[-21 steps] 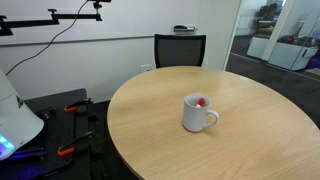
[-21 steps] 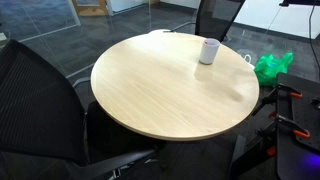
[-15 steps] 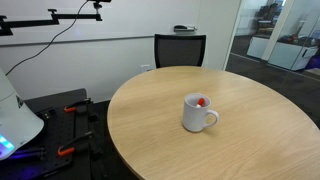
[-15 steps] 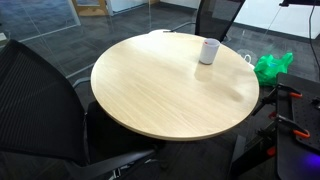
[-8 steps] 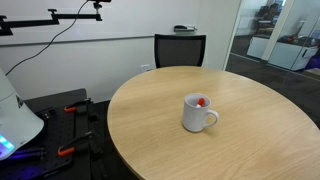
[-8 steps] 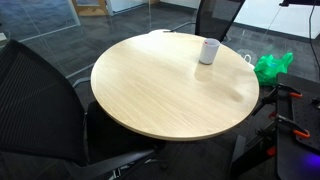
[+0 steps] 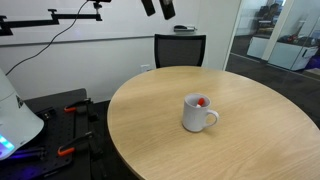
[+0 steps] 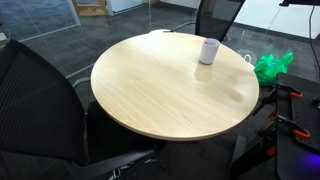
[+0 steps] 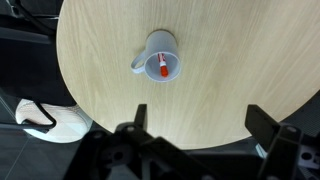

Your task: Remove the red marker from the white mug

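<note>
Marker [image 9: 163,68] inside white mug [image 9: 152,45], well apart from spread fingers [image 9: 130,132].

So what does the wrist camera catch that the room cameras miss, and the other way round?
Only the wrist view looks straight down into the white mug, with the gripper open at the bottom edge. Only an exterior view shows a green bag beside the black chair behind the table. Shared: the mug, the red marker in it, and the round wooden table.
</note>
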Tool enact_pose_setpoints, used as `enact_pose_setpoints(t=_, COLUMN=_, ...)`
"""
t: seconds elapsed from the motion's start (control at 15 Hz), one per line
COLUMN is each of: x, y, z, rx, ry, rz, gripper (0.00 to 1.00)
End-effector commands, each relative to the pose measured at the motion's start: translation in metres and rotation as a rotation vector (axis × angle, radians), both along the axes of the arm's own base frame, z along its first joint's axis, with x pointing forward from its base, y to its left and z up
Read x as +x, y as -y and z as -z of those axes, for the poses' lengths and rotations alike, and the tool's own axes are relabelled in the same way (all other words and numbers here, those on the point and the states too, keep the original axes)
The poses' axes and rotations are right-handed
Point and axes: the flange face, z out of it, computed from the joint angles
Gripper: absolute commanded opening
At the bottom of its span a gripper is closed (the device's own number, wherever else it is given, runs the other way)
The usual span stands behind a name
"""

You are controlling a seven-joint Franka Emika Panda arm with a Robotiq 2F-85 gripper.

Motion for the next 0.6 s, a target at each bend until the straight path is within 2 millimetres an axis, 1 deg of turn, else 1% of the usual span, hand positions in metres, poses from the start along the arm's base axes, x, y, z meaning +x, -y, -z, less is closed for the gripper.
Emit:
enact_pose_setpoints(t=0.0, x=0.03, y=0.007, z=0.038, rx=-0.053, ry=-0.027, rz=-0.008, gripper=1.0)
enact_pose_setpoints(t=0.27, x=0.053, y=0.015, z=0.084, rx=-0.095, ry=-0.072, rz=-0.014, gripper=1.0)
enact_pose_setpoints(t=0.47, x=0.066, y=0.018, z=0.116, rx=-0.116, ry=-0.12, rz=-0.041, gripper=1.0)
enact_pose_setpoints(t=0.53, x=0.051, y=0.013, z=0.104, rx=-0.093, ry=-0.105, rz=-0.016, gripper=1.0)
